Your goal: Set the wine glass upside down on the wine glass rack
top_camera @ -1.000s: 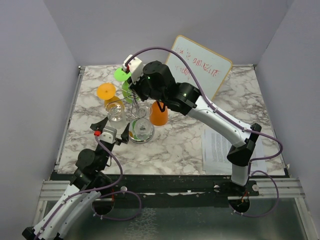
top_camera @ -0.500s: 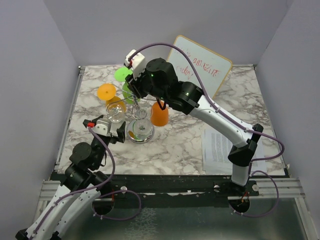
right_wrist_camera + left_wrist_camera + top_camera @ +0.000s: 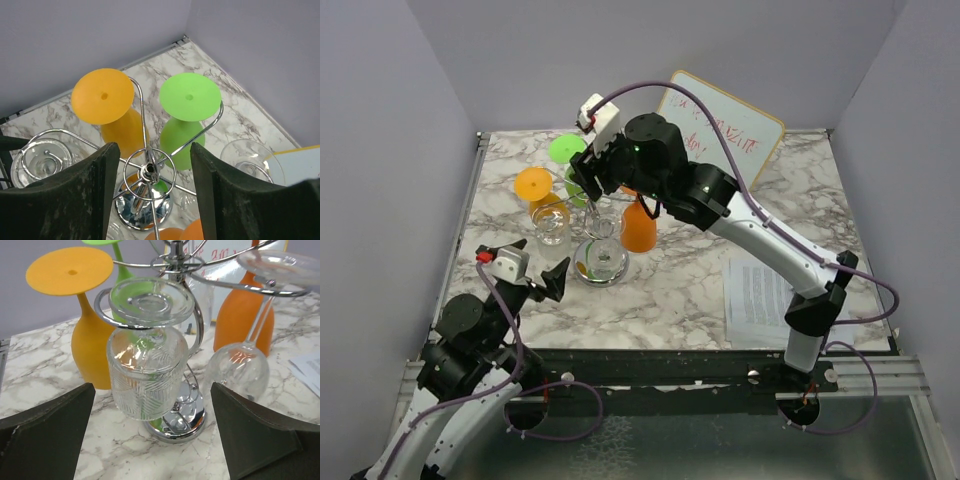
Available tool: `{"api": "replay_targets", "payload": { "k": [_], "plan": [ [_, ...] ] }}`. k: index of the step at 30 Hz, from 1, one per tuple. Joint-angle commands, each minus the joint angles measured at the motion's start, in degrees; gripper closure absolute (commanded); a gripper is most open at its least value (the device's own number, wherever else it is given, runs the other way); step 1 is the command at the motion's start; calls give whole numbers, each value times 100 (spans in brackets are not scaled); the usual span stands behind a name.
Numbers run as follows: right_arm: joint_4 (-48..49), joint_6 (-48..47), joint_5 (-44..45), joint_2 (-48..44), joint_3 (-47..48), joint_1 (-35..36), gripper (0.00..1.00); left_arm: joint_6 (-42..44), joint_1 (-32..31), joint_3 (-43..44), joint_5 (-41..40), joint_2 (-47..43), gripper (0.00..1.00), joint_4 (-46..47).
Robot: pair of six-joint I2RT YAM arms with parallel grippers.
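Observation:
The wine glass rack stands mid-table on its chrome base, with several glasses hanging upside down on it. A clear ribbed wine glass hangs by its foot in a wire loop, straight ahead of my left gripper. That gripper is open, holds nothing, and sits back from the rack. A clear stemmed glass hangs tilted to the right. My right gripper hovers open over the rack's top ring, one finger on each side and touching nothing.
Also on the rack hang a yellow-orange glass, a green glass and an orange glass. A whiteboard leans at the back. A printed sheet lies at the right, under the right arm.
My left arm has drawn back toward the near left, away from the rack. The right gripper's jaws have spread apart above the rack's top.

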Motion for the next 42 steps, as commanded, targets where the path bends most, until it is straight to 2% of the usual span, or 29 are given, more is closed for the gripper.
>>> {"api": "replay_targets", "payload": {
  "k": [1, 9, 15, 19, 21, 22, 23, 31, 35, 42],
  "plan": [
    [528, 90, -239, -642, -366, -23, 36, -335, -2, 578, 376, -151, 1, -551],
    [1247, 552, 253, -1971, -1771, -23, 34, -1514, -3, 1845, -546, -149, 1, -1391],
    [619, 1352, 2048, -3337, -2951, -23, 34, -2019, -3, 2828, -1297, -126, 1, -1770],
    [-84, 1922, 3190, -4342, -3773, -23, 31, -1908, -2, 3485, -1367, 2, 1, -1995],
    [-493, 2176, 3541, -4803, -4144, -24, 8, -1835, -6, 3847, -1452, 133, 1, -2157],
    [-733, 2296, 3645, -5016, -4290, -27, 1, -1832, -8, 3994, -1553, 199, 1, -2261],
    [-979, 2417, 3753, -5218, -4410, -29, 0, -1842, -9, 4142, -1680, 276, 1, -2384],
    [-3103, 3785, 4799, -6256, -4572, -23, 0, -2206, -18, 5410, -2109, 1443, 1, -4356],
    [-3409, 3821, 4871, -6445, -4554, -24, 0, -2239, -18, 5499, -2200, 1797, 1, -4900],
    [-3510, 3696, 4980, -6462, -4524, -23, 0, -2243, -17, 5358, -2136, 1718, 1, -4906]
  ]
}}
